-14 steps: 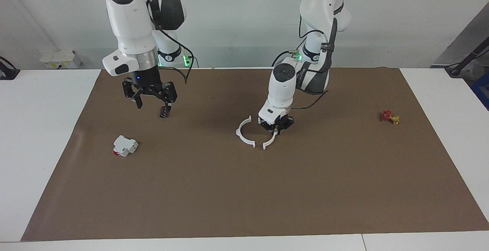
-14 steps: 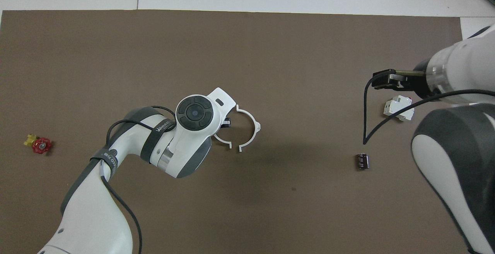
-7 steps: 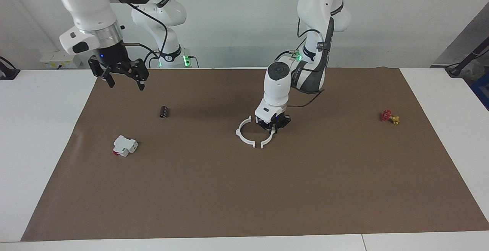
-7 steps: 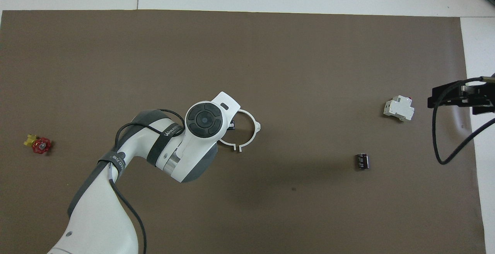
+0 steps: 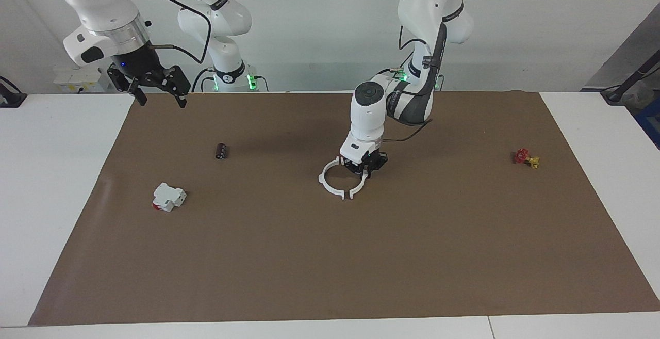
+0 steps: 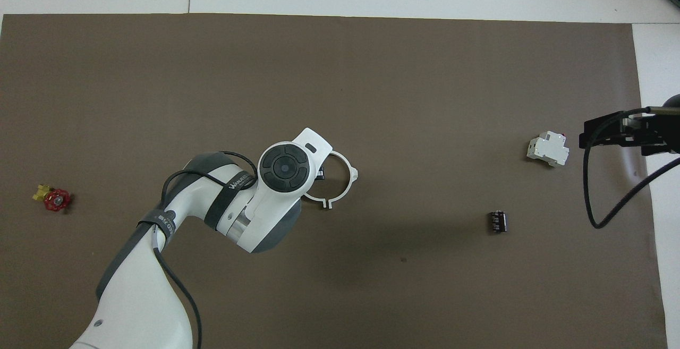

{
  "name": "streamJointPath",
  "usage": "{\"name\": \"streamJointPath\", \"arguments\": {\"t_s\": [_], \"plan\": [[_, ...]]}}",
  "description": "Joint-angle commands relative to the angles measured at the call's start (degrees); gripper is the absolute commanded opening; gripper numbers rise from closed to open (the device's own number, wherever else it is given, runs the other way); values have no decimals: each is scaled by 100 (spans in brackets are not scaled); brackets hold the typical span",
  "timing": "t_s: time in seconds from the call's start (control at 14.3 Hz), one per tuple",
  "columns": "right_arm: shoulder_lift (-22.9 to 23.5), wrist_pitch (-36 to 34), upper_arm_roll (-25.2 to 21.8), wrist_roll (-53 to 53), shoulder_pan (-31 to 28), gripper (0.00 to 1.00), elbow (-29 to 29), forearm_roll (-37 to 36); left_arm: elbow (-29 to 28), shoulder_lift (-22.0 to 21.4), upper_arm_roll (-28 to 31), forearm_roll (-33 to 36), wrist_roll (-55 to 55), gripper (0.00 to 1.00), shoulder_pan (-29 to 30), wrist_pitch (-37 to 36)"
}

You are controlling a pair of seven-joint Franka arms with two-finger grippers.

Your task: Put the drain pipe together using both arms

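Two half-rings nearly meet mid-mat; left gripper seemingly clenched on one, right gripper spread, raised, waiting.

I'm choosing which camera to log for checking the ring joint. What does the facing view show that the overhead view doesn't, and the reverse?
Only the facing view shows how low the left gripper is on the nearer-arm half of the thin white plastic ring, how high the open right gripper is raised over the mat's corner, and both arm bases.

Only the overhead view shows the ring's outline from above, though the left arm's wrist hides one side.

Both show the small black cylinder, the white boxy block with a red mark and the small red and yellow part.
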Motion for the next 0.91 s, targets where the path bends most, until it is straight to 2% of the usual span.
{"name": "streamJointPath", "arguments": {"t_s": [0.0,0.84], "plan": [[-6,-37,15,-81,-21,100,-10,-76,-198,-120,89,148,-185,0,-144,131],[-15,-11,-11,-55,-100,100,-89,-120,-163,-111,89,280,-185,0,-188,79]]}}
